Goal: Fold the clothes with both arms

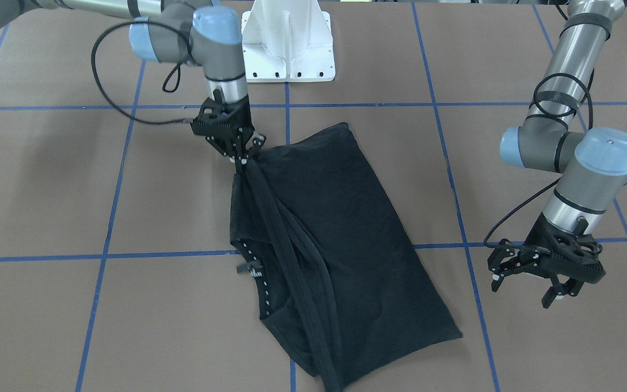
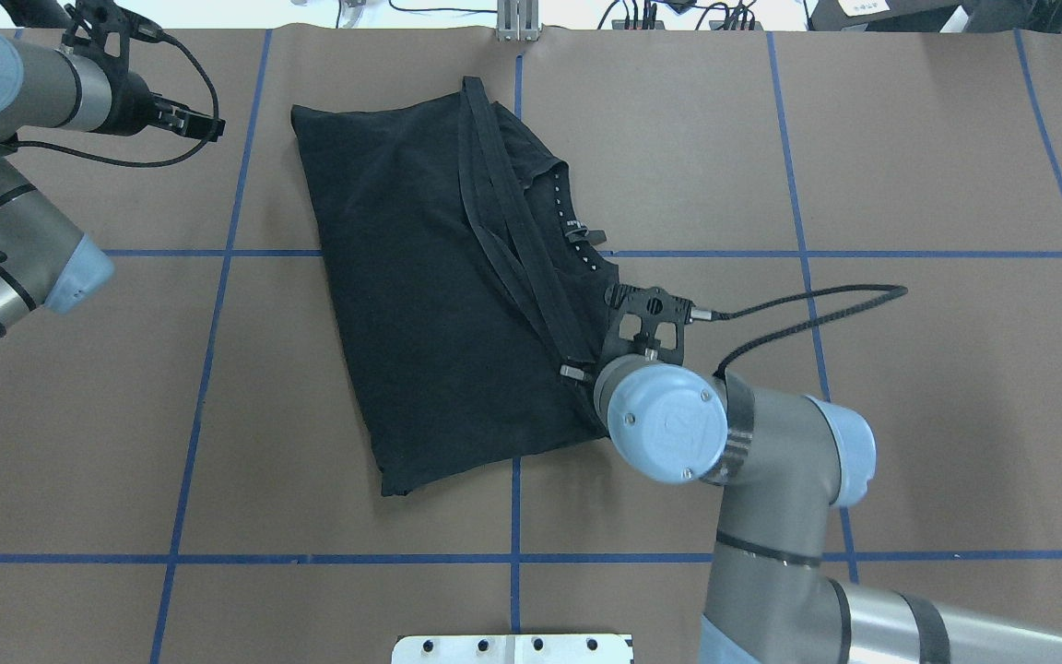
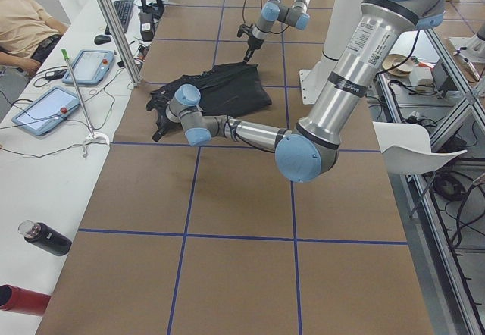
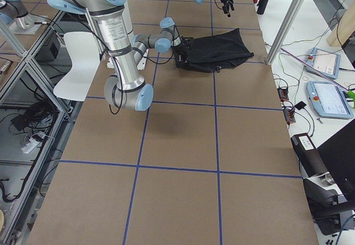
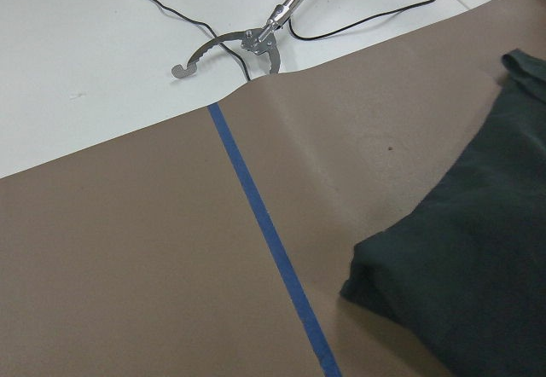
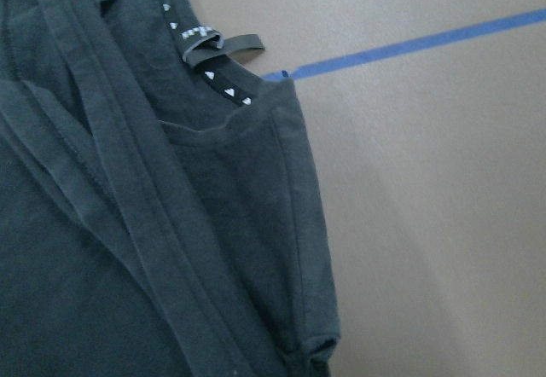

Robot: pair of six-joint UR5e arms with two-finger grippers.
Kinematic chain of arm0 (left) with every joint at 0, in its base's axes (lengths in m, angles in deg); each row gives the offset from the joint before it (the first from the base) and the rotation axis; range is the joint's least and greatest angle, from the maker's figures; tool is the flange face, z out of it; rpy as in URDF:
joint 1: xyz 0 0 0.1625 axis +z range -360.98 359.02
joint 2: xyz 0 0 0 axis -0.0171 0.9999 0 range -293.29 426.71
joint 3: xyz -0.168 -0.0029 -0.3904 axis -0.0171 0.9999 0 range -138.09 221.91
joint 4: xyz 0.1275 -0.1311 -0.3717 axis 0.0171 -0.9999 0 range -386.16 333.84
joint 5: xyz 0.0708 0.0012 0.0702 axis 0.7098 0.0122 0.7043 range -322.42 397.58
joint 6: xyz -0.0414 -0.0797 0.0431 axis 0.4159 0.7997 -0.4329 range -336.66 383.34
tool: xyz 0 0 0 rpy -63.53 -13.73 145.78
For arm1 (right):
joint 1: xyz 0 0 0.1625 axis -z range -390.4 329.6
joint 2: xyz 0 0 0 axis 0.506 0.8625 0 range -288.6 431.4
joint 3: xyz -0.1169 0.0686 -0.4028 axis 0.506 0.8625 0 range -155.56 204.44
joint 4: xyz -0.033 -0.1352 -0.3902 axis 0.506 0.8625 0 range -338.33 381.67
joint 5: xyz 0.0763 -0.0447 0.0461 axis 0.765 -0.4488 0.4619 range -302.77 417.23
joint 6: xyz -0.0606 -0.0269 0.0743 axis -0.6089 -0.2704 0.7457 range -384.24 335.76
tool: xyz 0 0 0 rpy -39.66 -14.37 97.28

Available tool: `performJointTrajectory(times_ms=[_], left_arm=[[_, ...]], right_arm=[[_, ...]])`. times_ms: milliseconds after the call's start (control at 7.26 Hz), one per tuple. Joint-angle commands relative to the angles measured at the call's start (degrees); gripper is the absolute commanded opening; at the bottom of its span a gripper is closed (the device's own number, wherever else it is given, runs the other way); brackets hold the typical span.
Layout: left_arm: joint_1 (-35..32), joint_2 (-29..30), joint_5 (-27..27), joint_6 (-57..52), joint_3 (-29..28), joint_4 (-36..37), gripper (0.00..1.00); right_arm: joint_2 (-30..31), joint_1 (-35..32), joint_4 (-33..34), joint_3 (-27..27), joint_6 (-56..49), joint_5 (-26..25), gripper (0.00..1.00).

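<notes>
Black cloth T-shirt (image 1: 335,228) looks mid-fold: your black right claw (image 1: 241,158) pinches its edge, left claw (image 1: 526,289) hangs wide open. Next, probably lay that edge flat.

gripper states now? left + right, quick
Left gripper: open, holding nothing, off to the side of the T-shirt.
Right gripper: closed, pinching a corner of the T-shirt.
</notes>
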Motion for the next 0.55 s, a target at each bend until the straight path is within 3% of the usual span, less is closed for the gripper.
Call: performJointTrajectory(times_ms=[0,138,413], left_arm=[[0.04,0.08,0.0,0.29,0.39,0.06,1.0],[0.21,0.08,0.0,1.69,0.91,0.06,1.0],[0.22,0.0,0.0,2.4,1.09,-0.03,1.0]], right_arm=[[4.82,8.81,2.14,-5.87,6.18,-8.04,0.0],[5.71,8.93,2.24,-6.32,6.72,-8.33,0.0],[5.81,7.27,2.32,-6.85,5.51,-7.37,1.0]])
